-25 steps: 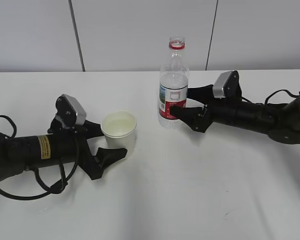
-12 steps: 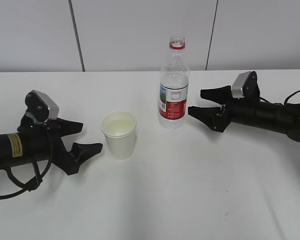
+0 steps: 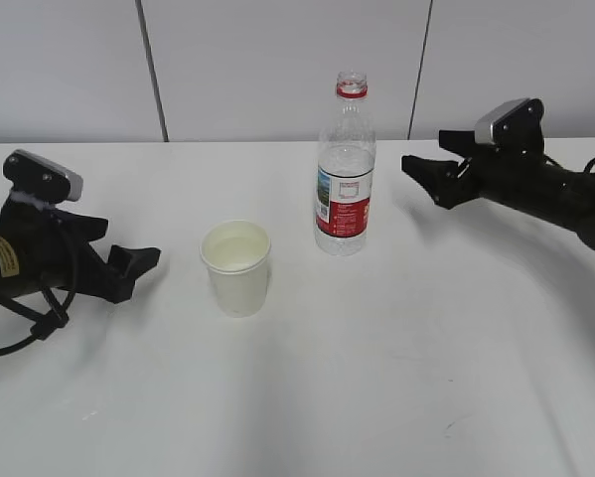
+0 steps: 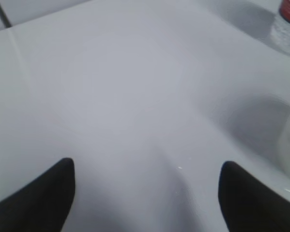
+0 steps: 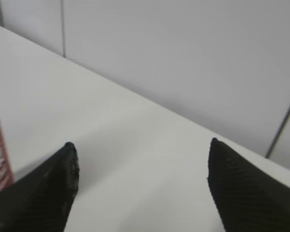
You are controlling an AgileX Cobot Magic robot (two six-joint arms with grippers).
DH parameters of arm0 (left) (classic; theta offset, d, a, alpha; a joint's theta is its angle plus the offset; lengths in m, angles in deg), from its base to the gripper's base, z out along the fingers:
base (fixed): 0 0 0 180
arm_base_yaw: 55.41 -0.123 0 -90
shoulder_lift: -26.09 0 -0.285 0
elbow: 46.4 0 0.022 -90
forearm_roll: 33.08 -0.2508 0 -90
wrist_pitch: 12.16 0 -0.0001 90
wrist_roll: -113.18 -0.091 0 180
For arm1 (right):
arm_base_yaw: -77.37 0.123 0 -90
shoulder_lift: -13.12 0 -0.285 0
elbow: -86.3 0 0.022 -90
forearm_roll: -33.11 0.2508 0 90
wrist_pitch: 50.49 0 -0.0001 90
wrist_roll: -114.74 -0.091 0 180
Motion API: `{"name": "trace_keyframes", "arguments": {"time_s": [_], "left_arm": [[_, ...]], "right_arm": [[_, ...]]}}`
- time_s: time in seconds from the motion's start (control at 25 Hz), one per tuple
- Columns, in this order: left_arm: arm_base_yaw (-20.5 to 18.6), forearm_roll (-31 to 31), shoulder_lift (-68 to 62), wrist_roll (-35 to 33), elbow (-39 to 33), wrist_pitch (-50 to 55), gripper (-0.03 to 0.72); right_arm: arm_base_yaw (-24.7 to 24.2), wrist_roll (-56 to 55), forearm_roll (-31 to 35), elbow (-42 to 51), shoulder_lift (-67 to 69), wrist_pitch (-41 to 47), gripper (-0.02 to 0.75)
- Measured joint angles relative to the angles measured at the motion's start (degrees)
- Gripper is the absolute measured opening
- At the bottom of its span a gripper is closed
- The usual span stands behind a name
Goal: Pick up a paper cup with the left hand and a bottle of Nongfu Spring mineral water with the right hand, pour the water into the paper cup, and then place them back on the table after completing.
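The paper cup [image 3: 236, 266] stands upright on the table [image 3: 376, 378] with liquid in it, and the uncapped bottle [image 3: 345, 169] stands just beside it to its right and a little behind. The left end effector [image 3: 128, 260] lies well to the cup's left and the right end effector [image 3: 428, 175] well to the bottle's right, both spread wide and holding nothing. With both things set down, little seems left to do, so the likely risk is an arm or trailing cable sweeping inward and knocking over the tall open bottle or full cup, spilling water.
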Motion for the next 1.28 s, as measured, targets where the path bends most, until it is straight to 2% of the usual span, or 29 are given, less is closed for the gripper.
{"name": "trace_keyframes", "arguments": {"time_s": [0.2, 0.28, 0.48, 0.72, 0.92, 1.0, 1.16, 1.28], "left_arm": [[0.0, 9.2, 4.66, -3.19, -0.12, 3.92, 0.554], [0.0, 12.5, 6.67, -3.3, 0.49, 8.44, 0.554], [0.0, 14.82, 9.21, -3.62, 6.19, 29.27, 0.554], [0.19, 15.39, 9.42, -3.62, 14.65, 53.61, 0.554], [0.38, 18.15, 9.42, -3.64, 23.25, 76.57, 0.553], [0.38, 18.33, 9.47, -3.71, 26.54, 82.9, 0.553], [0.38, 19.06, 9.97, -4.44, 31.34, 91.14, 0.553], [0.38, 25.03, 11.03, -10.37, 34.39, 95.13, 0.553]], "right_arm": [[0.0, 0.85, 4.28, 0.0, -5.68, 9.95, 0.602], [0.0, 0.94, 5.61, 0.0, -8.3, 15.96, 0.596], [0.0, 0.07, 8.68, 0.0, -14.66, 33.72, 0.595], [0.0, -4.43, 10.44, -3.63, -19.79, 63.08, 0.595], [0.53, -4.52, 15.13, -8.87, -20.82, 84.37, 0.594], [0.96, -0.89, 19.91, -11.21, -20.82, 91.94, 0.594], [1.22, 11.32, 35.36, -16.44, -20.82, 103.93, 0.594], [1.35, 16.65, 42.14, -21.14, -20.82, 113.19, 0.594]]}}
